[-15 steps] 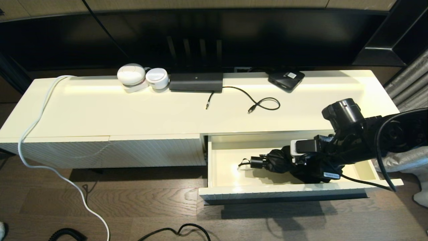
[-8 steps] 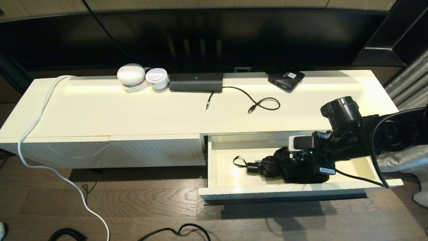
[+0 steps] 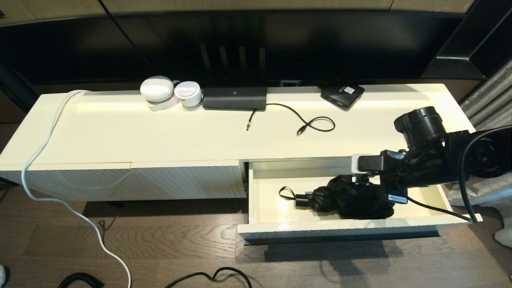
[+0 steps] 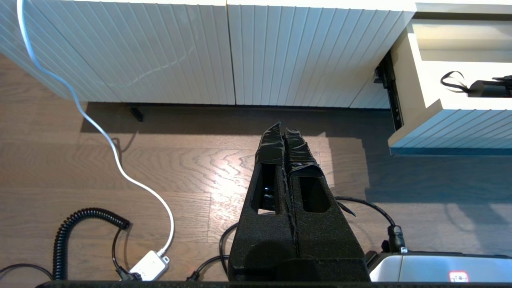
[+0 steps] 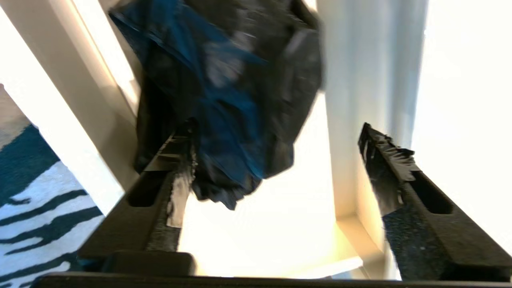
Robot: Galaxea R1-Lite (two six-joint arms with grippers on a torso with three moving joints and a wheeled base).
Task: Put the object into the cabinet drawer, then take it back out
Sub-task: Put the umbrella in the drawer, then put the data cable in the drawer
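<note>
Open cabinet drawer (image 3: 360, 229) | folded black umbrella (image 3: 344, 198) fills its middle | bare floor left of the strap | right gripper (image 5: 276, 176) spread above umbrella

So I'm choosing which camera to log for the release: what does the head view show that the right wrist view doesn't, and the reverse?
Only the head view shows the cabinet top with its black box and cables, the right arm's reach over the cabinet drawer, and the umbrella's wrist strap. Only the right wrist view shows the right gripper open, one finger against the fabric, the other apart. Both show the folded black umbrella lying in the open drawer.
</note>
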